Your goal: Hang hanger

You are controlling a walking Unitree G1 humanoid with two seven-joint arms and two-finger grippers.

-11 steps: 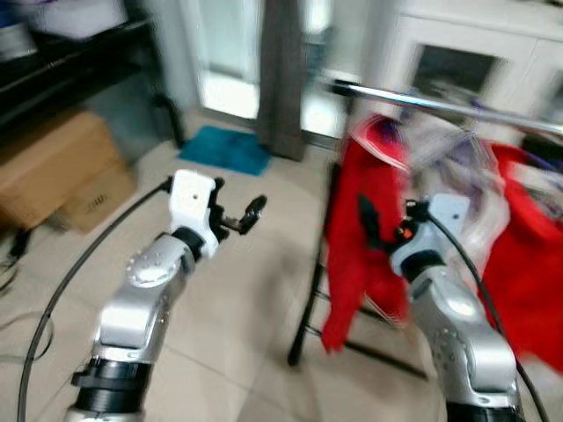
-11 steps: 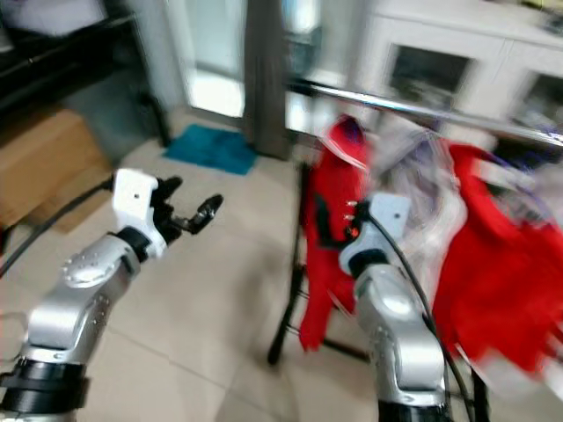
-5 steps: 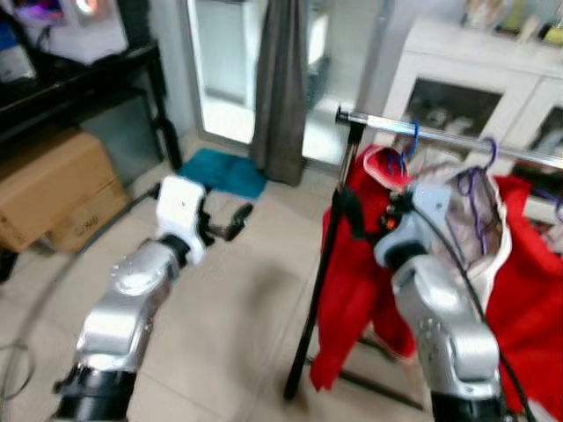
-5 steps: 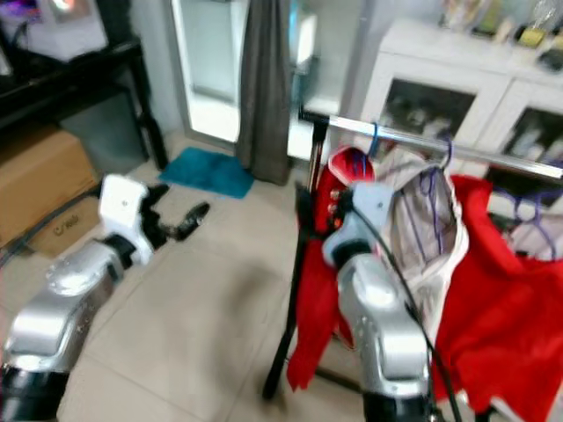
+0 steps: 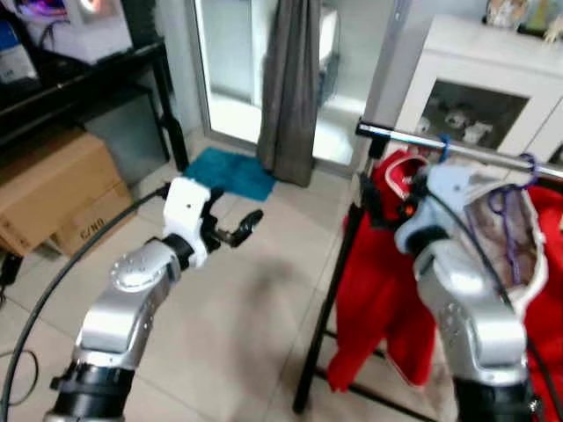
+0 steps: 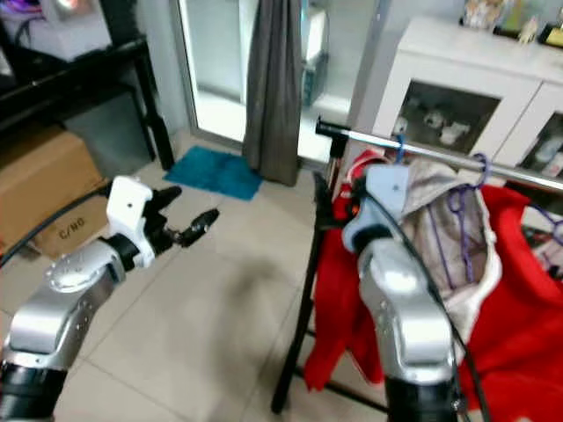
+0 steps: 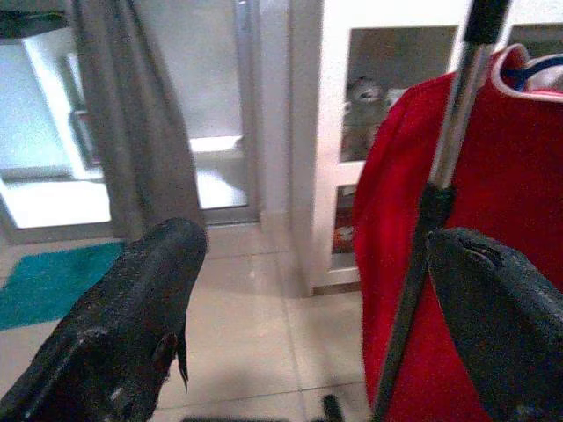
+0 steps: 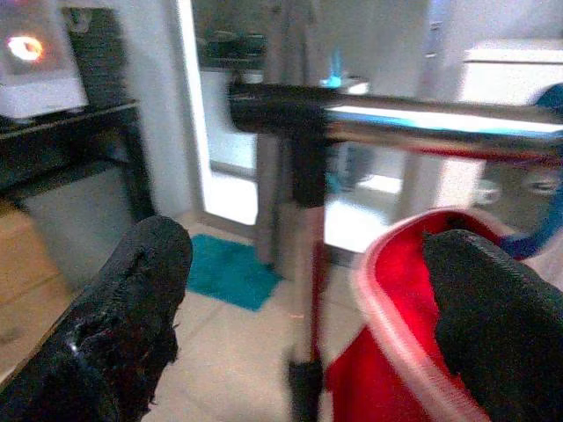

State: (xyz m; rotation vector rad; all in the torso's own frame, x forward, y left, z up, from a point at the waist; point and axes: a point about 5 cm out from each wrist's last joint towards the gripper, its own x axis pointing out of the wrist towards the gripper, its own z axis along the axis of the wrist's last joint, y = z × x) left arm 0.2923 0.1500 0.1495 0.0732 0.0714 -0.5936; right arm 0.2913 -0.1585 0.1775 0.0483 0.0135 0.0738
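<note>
We see a chrome clothes rail (image 6: 413, 148) on a black upright post (image 6: 303, 290), loaded with garments. A red garment (image 5: 378, 264) hangs on a blue plastic hanger (image 6: 399, 146) at the rail's near end; next to it a beige-and-white garment (image 6: 449, 237) hangs on a purple wire hanger (image 6: 466, 198), then more red fabric (image 6: 515, 299) farther along.

Right gripper (image 8: 308, 299) is raised just beside the rail's end, up against the red garment's collar — fingers spread wide, holding nothing. The rail end and post sit between the fingertips in the right wrist view.

Left gripper (image 5: 236, 230) is held out over the beige tiled floor (image 6: 211, 290), well apart from the rail — fingers also wide open and empty.

Behind: grey curtain (image 5: 295, 83), teal floor mat (image 5: 230, 172), brown cardboard box (image 5: 53, 189) under a black shelf unit (image 5: 97, 79), white glass-door cabinet (image 6: 457, 97).
</note>
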